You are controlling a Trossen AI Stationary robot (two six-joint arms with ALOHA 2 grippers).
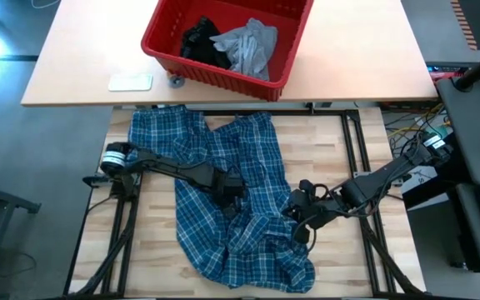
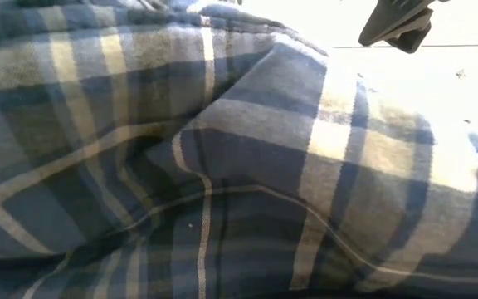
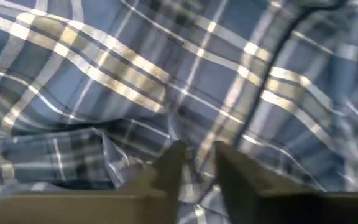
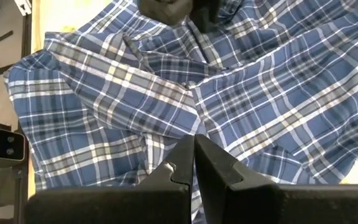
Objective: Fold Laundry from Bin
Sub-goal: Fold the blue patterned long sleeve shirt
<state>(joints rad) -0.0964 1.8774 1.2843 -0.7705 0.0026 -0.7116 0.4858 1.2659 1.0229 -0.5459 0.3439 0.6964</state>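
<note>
The blue-and-white plaid shirt [image 1: 223, 208] lies crumpled across the wooden table and fills the low view [image 2: 222, 166]. My left gripper [image 1: 229, 193] points down onto the shirt's middle and is closing on a ridge of its cloth. My right gripper [image 1: 297, 212] is at the shirt's right edge, slanting down, shut. The red bin [image 1: 290, 37] stands on the far table. In it lie a light grey T-shirt [image 1: 248, 46] and a small black garment [image 1: 201, 42]. My left gripper is closing on a raised fold of the plaid shirt [image 3: 197, 168] between its two fingers, near the shirt's middle. The fingers come from above, pointing down. The rest of the shirt lies slack on the table around them. My right gripper is shut at the shirt near its right edge, slanting down from the table's right side. The fingers hide whatever may be between them. Whether they hold any cloth, one layer or several, I cannot tell.
A white flat object [image 1: 132, 82] and a small grey item [image 1: 176, 80] lie on the far table beside the bin. Dark frame rails [image 1: 352, 142] border the wooden table. Bare wood shows right of the shirt [image 1: 323, 150].
</note>
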